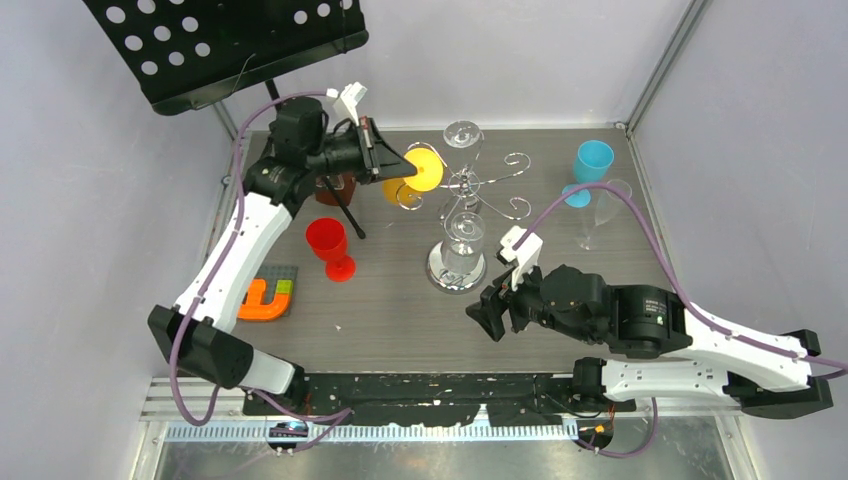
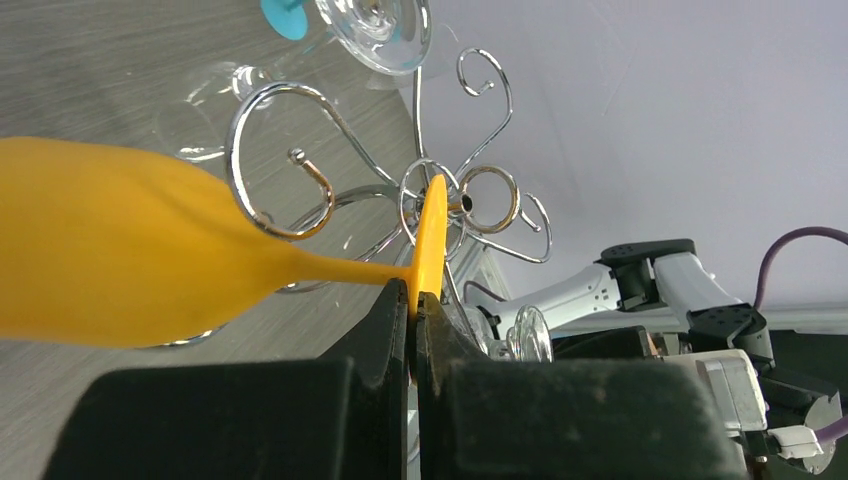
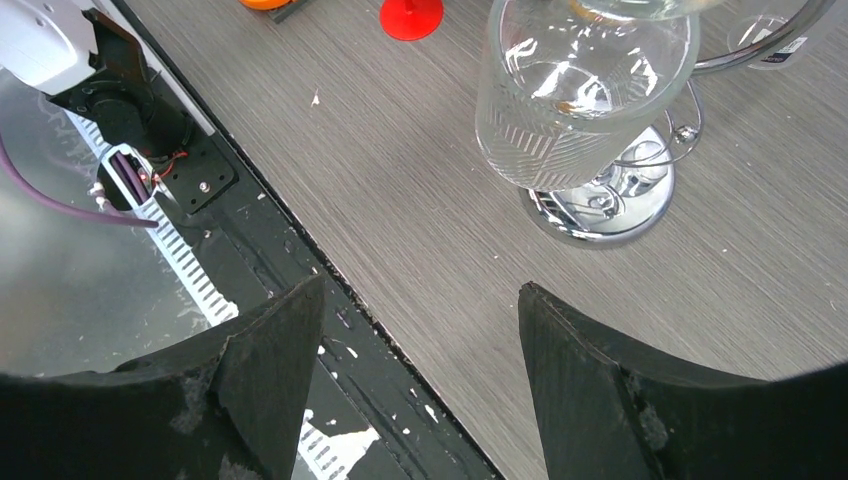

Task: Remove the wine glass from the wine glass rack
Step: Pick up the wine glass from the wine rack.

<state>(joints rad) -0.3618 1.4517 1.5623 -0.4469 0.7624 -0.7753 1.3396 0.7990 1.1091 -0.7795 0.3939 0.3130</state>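
Note:
My left gripper (image 1: pixel 392 165) is shut on the flat foot of a yellow wine glass (image 1: pixel 424 170), held upside down at the left of the chrome wine glass rack (image 1: pixel 470 185). In the left wrist view the jaws (image 2: pixel 412 300) pinch the foot's edge; the yellow bowl (image 2: pixel 120 250) points left and the stem crosses a scroll arm of the rack (image 2: pixel 283 87). I cannot tell whether the glass still touches the rack. Two clear glasses (image 1: pixel 463 235) hang upside down from the rack. My right gripper (image 1: pixel 490 315) is open and empty near its round base (image 3: pixel 600 205).
A red wine glass (image 1: pixel 330 248) stands left of the rack. A blue glass (image 1: pixel 590 165) and a clear flute (image 1: pixel 600 210) stand at the right. An orange U-shape on a grey plate (image 1: pixel 268 295) lies front left. A black music stand (image 1: pixel 230 45) looms back left.

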